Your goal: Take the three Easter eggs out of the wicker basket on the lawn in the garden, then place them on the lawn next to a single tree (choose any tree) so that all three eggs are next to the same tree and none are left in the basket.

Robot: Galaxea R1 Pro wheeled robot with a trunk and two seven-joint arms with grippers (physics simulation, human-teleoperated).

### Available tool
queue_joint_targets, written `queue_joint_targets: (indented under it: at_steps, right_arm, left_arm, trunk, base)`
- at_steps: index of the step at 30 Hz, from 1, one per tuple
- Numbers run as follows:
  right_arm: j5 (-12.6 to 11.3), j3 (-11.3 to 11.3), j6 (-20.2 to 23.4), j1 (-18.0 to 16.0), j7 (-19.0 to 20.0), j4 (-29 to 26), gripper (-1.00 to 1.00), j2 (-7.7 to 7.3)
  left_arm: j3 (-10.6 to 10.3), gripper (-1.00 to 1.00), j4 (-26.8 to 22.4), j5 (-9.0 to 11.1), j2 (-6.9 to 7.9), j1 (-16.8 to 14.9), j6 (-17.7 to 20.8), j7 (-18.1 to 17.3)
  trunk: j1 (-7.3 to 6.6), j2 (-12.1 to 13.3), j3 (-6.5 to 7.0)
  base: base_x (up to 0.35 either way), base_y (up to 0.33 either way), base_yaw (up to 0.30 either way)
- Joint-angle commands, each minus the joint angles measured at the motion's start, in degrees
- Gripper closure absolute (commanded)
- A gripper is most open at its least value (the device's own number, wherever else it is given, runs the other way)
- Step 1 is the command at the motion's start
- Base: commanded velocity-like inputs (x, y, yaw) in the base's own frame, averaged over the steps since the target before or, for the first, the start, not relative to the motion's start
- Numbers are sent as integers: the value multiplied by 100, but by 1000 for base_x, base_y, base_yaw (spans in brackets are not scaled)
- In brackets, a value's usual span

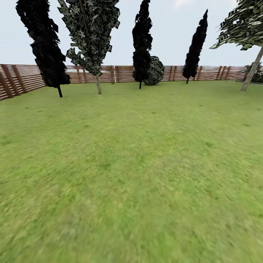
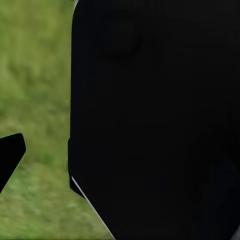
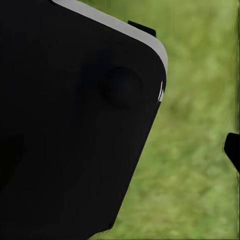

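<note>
Head camera faces forward across the lawn [image 1: 131, 175] toward the far fence [image 1: 91, 74] and trees. Both wrist cameras look past close black robot bodywork [image 2: 155, 120] onto the same grass.

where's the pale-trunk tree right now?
Head view, far right edge: the tree with the leaning pale trunk stands on the lawn just in front of the fence, right of the black trees.

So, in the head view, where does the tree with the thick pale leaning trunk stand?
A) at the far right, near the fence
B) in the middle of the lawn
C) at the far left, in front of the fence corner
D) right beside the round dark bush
A: the tree with the pale leaning trunk rises at the right edge, close to the fence, far from the round bush.
</note>
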Motion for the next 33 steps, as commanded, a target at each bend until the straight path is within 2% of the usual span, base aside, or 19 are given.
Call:
queue_joint_targets:
  at_steps: [1, 33]
  right_arm:
    - [25, 4, -17, -3, 0, 3, -100, -1]
    - [-31, -12, -16, -5, -1, 8, -100, 1]
  left_arm:
    - [41, -100, -1, 8, -3, -1, -12, 6]
    - [41, -100, 2, 8, -3, -1, -14, 6]
  trunk:
    - [3, -2, -4]
    - [3, -2, -4]
  base:
    - [327, 0, 85]
    - [327, 0, 4]
